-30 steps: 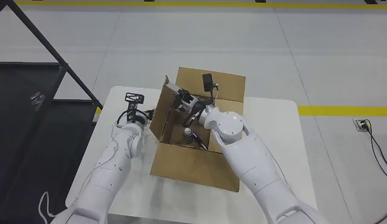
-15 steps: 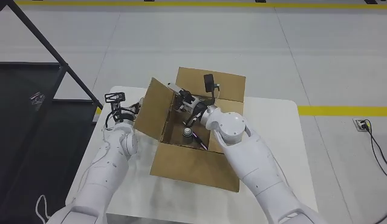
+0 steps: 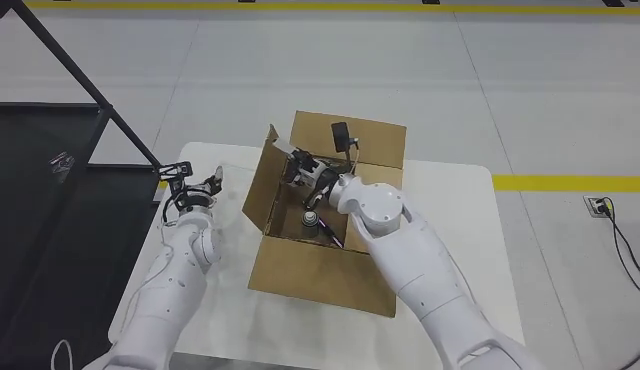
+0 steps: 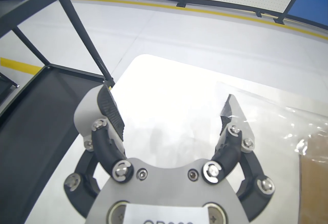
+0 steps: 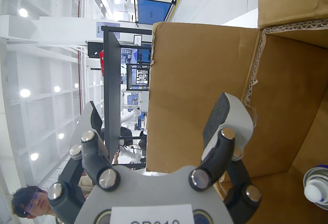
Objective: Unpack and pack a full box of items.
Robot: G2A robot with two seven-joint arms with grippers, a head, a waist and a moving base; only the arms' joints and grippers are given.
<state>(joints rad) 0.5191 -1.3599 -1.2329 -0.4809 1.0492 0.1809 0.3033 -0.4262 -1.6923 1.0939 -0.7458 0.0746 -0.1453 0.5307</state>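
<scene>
"Where is the box sitting?"

"The box (image 3: 320, 270) is sitting in the middle of the table (image 3: 450, 230) with its flaps up. A spray can (image 3: 311, 219) is standing inside it, near the front wall."

"And the arms?"

"The left gripper (image 4: 166, 94) is hanging wide open near the table's far left corner, holding nothing. A bit farther off, the right gripper (image 5: 159, 104) is wide open too. The left flap (image 5: 194, 81) is standing between its fingers, not pinched."

"So what should it be doing?"

"I think it should be pushing that flap outward gently, so the can is easy to reach, and not sliding the box."
</scene>
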